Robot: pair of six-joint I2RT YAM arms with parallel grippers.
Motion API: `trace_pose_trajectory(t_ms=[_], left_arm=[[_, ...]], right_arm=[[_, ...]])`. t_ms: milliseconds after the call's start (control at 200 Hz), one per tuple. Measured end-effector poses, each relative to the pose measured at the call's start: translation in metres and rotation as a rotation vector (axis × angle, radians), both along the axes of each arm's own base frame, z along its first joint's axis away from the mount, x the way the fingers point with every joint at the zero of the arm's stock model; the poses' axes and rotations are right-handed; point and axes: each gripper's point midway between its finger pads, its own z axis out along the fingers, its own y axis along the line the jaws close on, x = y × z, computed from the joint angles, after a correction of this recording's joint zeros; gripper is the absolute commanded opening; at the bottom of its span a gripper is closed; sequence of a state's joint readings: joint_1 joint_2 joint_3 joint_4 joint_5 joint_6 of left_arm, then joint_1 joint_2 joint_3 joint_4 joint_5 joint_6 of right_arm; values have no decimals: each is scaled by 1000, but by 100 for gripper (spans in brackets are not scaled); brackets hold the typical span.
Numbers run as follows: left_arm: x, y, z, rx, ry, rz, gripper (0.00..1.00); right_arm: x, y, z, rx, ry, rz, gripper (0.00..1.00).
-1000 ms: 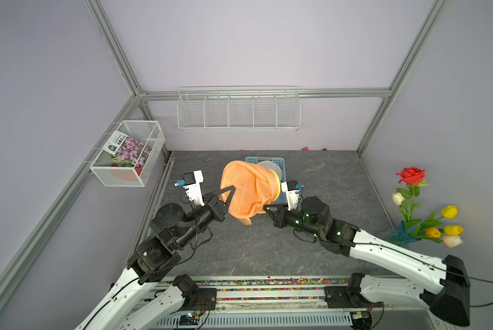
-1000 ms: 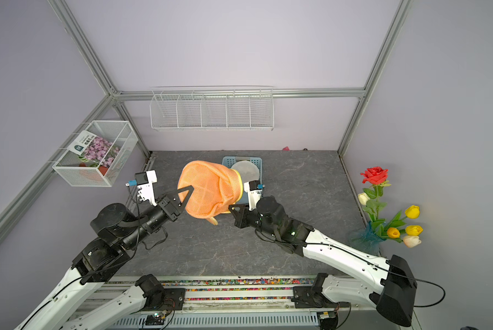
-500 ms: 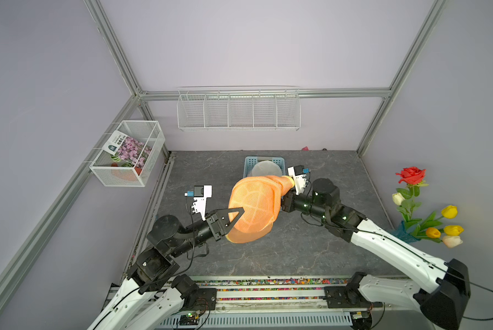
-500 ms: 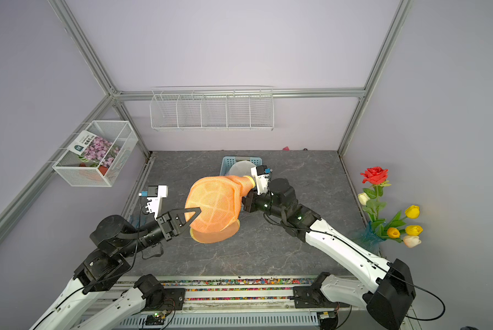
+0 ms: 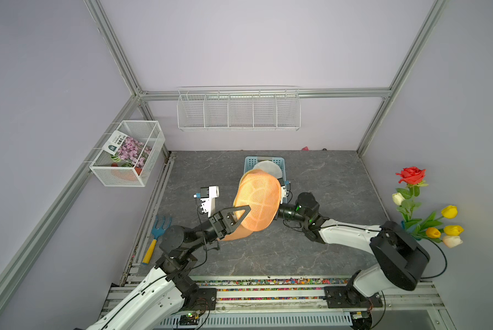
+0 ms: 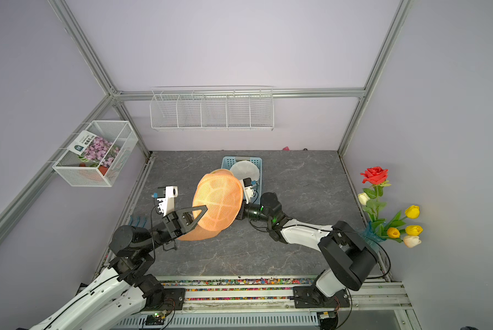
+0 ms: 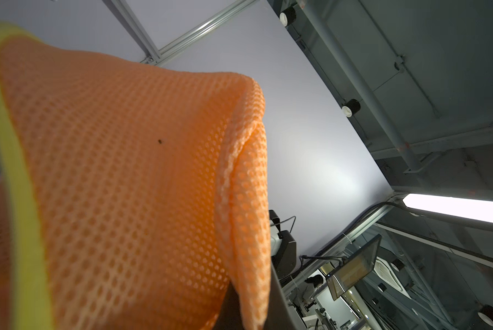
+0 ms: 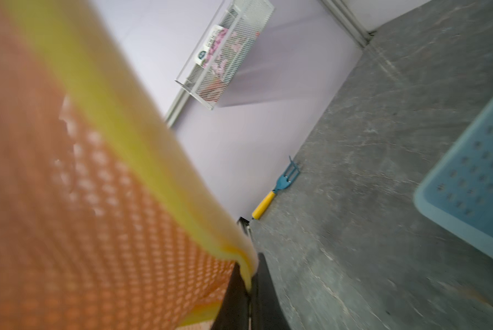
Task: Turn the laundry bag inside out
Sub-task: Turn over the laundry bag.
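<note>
The orange mesh laundry bag [image 5: 258, 200] [image 6: 218, 200] with a yellow rim hangs in the air over the middle of the table, stretched between both arms. My left gripper [image 5: 244, 211] [image 6: 201, 211] lies against its front left side, shut on a fold of the mesh [image 7: 248, 200]. In the left wrist view the left gripper [image 7: 254, 311] has the orange fold between its dark fingers. My right gripper [image 8: 250, 288] is shut on the yellow rim [image 8: 154, 171]. In both top views its fingers are hidden under the bag's right edge.
A blue basket [image 5: 281, 163] holding a round white thing [image 5: 269, 168] stands just behind the bag. A garden fork [image 5: 158, 231] lies by the left rail. A wire basket [image 5: 128, 154] hangs on the left wall, a wire shelf [image 5: 239, 108] on the back wall, and flowers [image 5: 422, 211] stand at the right.
Both grippers kept their hold. The bag dipped toward the front, then rose slightly. The right wrist turned somewhat but stayed at the bag's right side.
</note>
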State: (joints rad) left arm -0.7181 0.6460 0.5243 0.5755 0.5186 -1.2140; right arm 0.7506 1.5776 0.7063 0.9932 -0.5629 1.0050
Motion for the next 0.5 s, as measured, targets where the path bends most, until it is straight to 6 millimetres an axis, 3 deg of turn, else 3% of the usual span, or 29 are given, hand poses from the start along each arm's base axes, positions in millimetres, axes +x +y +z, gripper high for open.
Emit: trace_pose_trajectory(t_ms=[150,315,500], left_arm=[[7,-11,9,-56,13,-55,0],[8,-8,16,-95,30,-66,0],[0,6,26,2,4,25,0]], right_arm=[[-9,19,1,30,9,17,0],[-14,23,7,16,2,-22,0],[-14,-8,16,-66,-11,-153,39]])
